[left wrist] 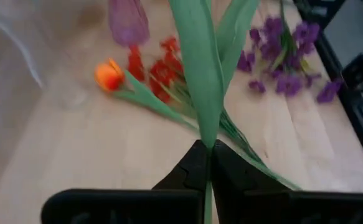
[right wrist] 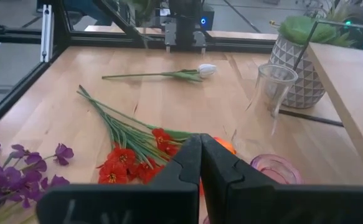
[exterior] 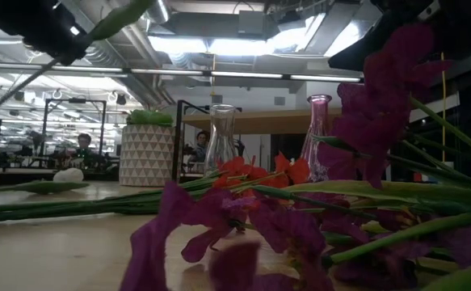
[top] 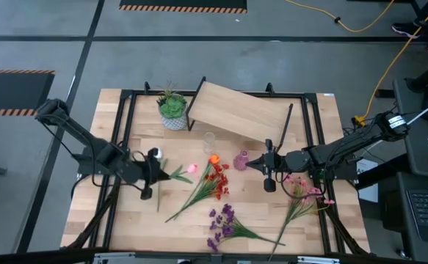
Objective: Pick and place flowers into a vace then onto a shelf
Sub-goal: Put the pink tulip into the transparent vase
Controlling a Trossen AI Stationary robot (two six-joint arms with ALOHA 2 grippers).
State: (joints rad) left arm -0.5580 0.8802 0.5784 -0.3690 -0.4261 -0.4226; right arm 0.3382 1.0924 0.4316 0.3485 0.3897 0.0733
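My left gripper [top: 155, 178] [left wrist: 209, 152] is shut on a pink-bloomed flower [top: 192, 168] with broad green leaves [left wrist: 201, 68], left of table centre. In the low view the gripper [exterior: 45, 32] and a leaf [exterior: 122, 16] are high above the table. My right gripper [top: 261, 164] [right wrist: 200, 146] is shut and empty, just right of the pink vase [top: 241, 160] [right wrist: 274, 168]. A clear vase [top: 210, 139] [right wrist: 271, 93] stands upright nearby. A white bloom [top: 155, 154], an orange bloom [top: 214, 159], the red-orange bunch [top: 215, 183], purple sprays [top: 225, 220] and the pink cluster [top: 305, 191] lie flat on the table. My left gripper pinches the flower's green stem [left wrist: 207, 144] just below its leaves, between the two fingers. The fingers lie across the stem. The flower is lifted clear and tilted; leaves and bloom point toward the table's middle, and the bare stem end [top: 158, 199] trails down to the left.
The wooden shelf board [top: 239, 110] sits tilted at the far middle of the table. The green plant in its white pot [top: 172, 114] [exterior: 146, 153] stands to the shelf's left. A black metal frame [top: 125, 132] borders the table. Purple blooms [exterior: 380, 105] crowd the low view.
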